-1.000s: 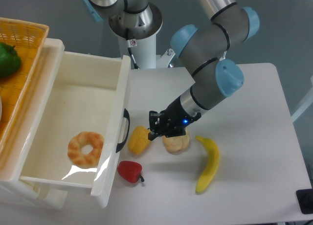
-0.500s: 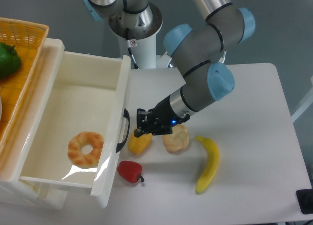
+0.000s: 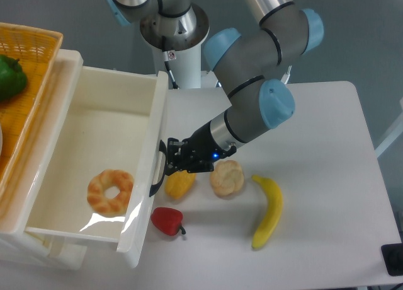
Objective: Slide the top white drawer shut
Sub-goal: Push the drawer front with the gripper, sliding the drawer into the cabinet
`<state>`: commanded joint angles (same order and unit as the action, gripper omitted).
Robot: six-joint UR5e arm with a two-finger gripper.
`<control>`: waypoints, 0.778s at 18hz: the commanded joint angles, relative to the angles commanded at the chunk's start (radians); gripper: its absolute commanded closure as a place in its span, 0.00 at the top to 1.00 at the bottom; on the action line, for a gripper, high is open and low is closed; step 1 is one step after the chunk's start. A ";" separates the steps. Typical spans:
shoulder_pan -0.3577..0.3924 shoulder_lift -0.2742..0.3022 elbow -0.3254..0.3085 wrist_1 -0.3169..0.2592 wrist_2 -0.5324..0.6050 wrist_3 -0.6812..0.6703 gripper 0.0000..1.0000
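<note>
Glossy cream plastic, the top white drawer [image 3: 94, 154] stands pulled out; the black hand [image 3: 170, 164] touches its arched handle [image 3: 157, 170], grip unclear.

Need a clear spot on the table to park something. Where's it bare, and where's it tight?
Bare: the table's right half, beyond the banana, and the strip in front of the red pepper. Tight: just off the top white drawer front, where the gripper sits at the black handle with the yellow piece and the bun.
</note>
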<state>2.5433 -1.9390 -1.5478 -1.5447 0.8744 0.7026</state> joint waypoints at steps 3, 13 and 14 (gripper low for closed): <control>0.000 0.012 0.000 -0.012 -0.005 -0.003 0.00; -0.021 0.035 0.011 -0.049 -0.014 -0.003 0.00; -0.025 0.038 0.011 -0.049 -0.015 -0.005 0.00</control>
<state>2.5188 -1.9006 -1.5370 -1.5938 0.8590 0.6980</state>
